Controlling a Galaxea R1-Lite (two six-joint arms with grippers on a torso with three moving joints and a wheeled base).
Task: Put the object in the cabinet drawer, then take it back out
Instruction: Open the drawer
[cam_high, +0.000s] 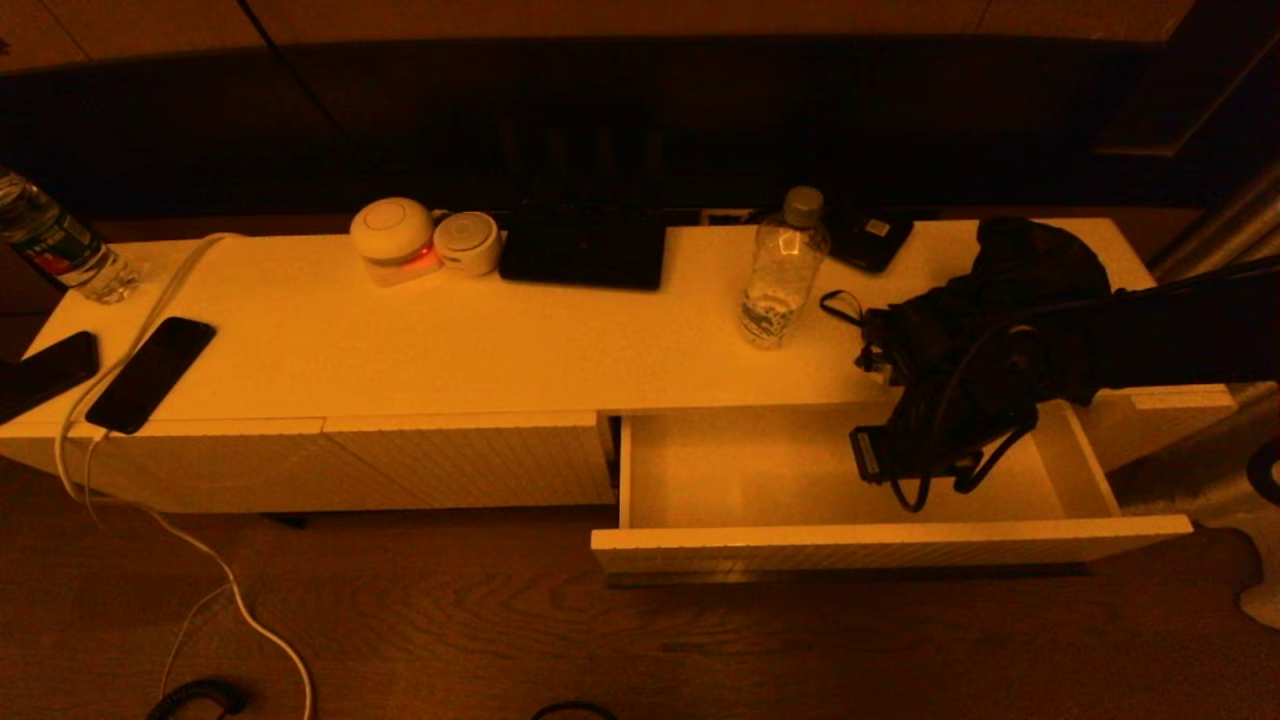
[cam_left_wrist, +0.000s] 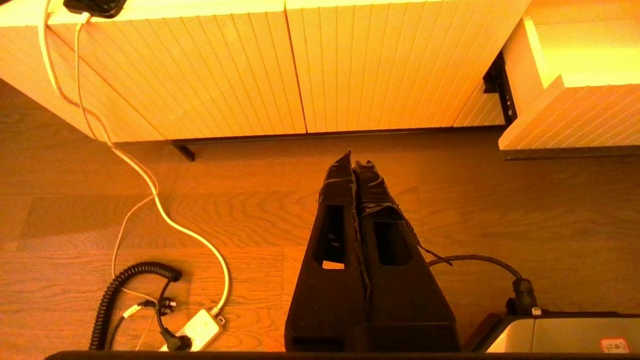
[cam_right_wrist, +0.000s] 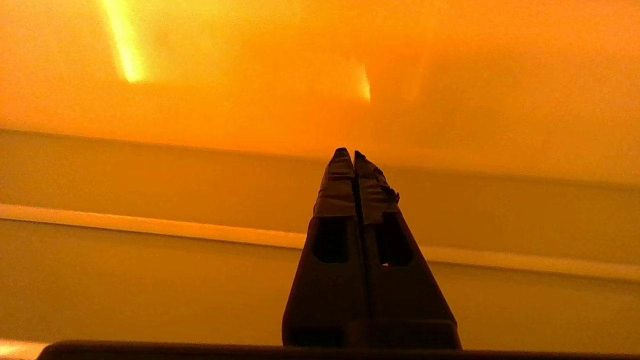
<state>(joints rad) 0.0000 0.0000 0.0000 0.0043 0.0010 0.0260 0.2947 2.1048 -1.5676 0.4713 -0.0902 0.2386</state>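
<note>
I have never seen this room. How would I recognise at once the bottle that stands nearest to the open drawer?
Find the long white cabinet and its one pulled-out cabinet drawer, on the right half. On the top just behind that drawer's left part stands the clear plastic bottle, upright, with a pale cap. The other bottle is at the far left end and carries a coloured label.

dim amber light; long white cabinet (cam_high: 420, 370) on wood-grain floor (cam_high: 450, 640), dark wall (cam_high: 600, 110) behind.

Open cabinet drawer (cam_high: 800, 470), right arm (cam_high: 1000, 340) above, bottle (cam_high: 783, 270) behind
</note>
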